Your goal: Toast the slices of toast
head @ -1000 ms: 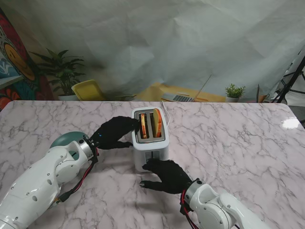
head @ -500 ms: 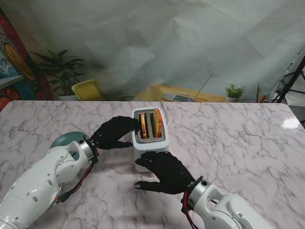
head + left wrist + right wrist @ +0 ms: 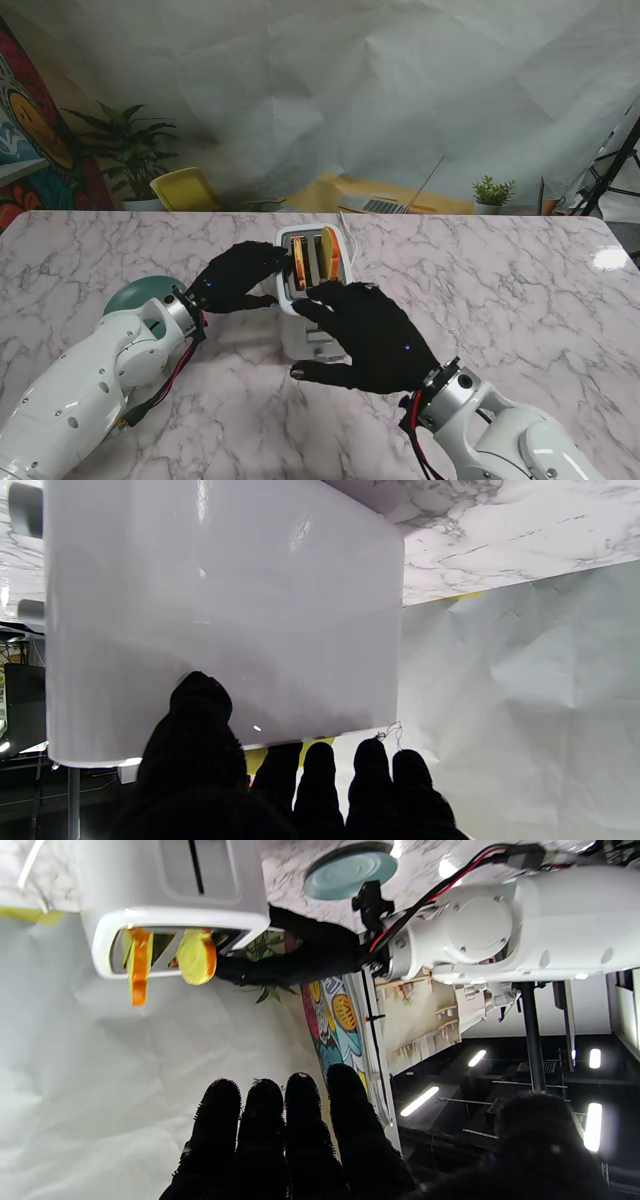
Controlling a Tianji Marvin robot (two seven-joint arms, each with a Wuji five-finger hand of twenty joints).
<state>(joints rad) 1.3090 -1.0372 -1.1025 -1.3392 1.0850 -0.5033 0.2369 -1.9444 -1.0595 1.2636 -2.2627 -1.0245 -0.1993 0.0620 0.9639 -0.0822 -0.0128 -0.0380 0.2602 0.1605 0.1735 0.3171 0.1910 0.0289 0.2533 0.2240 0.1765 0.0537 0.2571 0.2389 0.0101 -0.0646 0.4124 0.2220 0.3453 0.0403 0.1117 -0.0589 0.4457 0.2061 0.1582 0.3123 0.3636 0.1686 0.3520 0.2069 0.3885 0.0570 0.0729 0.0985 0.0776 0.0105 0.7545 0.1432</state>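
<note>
marble tabletop, white with grey veins, runs the width of the stand's view, with a crumpled white backdrop hanging behind it. near the middle of the table stands the white toaster, upright, with two toast slices standing in its two slots, their yellow-orange tops poking out above the rim. in the right wrist's view the same slices show in the slot opening of the toaster.

left hand, in a black glove, lies against the toaster's left side; its fingers reach up to the top rim beside the nearer slot, and the left wrist's view shows the thumb pressed on the smooth white wall while the other fingertips line up past the edge, so it grips the body loosely between thumb and fingers.

right hand, also gloved black, hovers over the toaster's near end, palm down, fingers spread and straight, holding nothing; whether it touches the toaster i cannot tell.

farther out, a teal plate lies on the table to the left, partly hidden by the left arm. behind the table are a leafy plant, a yellow chair and a small potted plant.
</note>
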